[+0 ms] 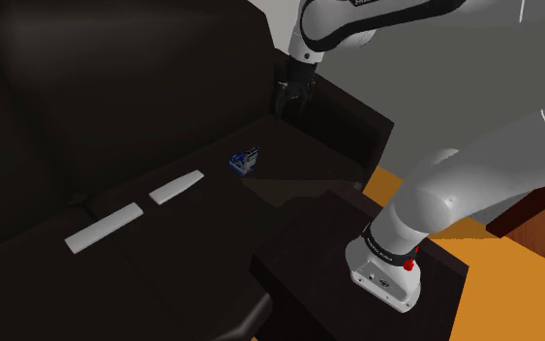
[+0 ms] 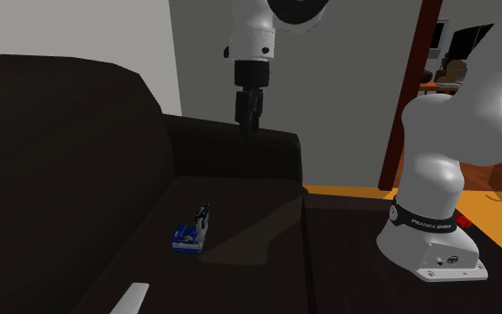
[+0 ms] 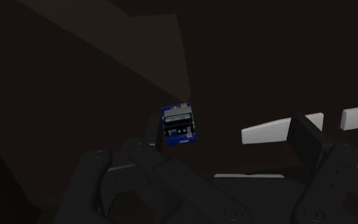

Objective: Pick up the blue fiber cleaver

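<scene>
The blue fiber cleaver (image 1: 245,161) is a small blue block with a grey and black top, lying on the dark sofa seat (image 1: 164,262). The second exterior view has the cleaver (image 2: 191,230) near the seat's middle, close to the backrest. My gripper (image 1: 289,105) hangs well above the seat near the sofa's armrest, up and to the right of the cleaver in the shoulder view. From the wrist, the cleaver (image 3: 179,123) lies far below, just beyond one black finger (image 3: 153,132). The gripper (image 3: 228,127) is open with nothing between its fingers. In the second exterior view the gripper (image 2: 245,120) points down in front of the armrest.
Two flat white remotes (image 1: 177,186) (image 1: 104,230) lie on the seat to the shoulder view's left of the cleaver. The dark armrest (image 1: 352,121) stands behind the gripper. My dark stand (image 1: 299,252) abuts the sofa's front, with orange floor (image 1: 512,281) beyond it.
</scene>
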Robot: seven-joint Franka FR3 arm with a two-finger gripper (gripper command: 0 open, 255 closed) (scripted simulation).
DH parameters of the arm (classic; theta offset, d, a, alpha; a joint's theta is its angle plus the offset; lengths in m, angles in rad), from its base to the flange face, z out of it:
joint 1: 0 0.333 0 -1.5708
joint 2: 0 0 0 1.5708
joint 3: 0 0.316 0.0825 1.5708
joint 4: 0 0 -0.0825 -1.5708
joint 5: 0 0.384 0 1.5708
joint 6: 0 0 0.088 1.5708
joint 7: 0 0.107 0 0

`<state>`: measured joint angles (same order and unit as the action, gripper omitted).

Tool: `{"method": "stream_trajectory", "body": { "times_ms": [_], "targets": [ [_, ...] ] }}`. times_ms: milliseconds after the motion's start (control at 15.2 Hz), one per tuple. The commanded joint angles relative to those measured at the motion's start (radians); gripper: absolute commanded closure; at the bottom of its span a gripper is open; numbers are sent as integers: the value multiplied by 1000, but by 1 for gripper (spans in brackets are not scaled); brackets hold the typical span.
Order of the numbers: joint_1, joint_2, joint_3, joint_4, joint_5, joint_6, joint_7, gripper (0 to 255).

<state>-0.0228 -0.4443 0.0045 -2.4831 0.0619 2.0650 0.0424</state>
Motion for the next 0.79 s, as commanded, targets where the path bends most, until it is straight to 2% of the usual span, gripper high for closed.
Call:
{"method": "stream_trajectory", "body": {
  "times_ms": [0, 726],
  "targets": [
    [-3, 69, -7, 0, -8, 66, -22, 0],
    [-10, 501, -18, 131, -43, 346, -95, 0]
  ]
}}
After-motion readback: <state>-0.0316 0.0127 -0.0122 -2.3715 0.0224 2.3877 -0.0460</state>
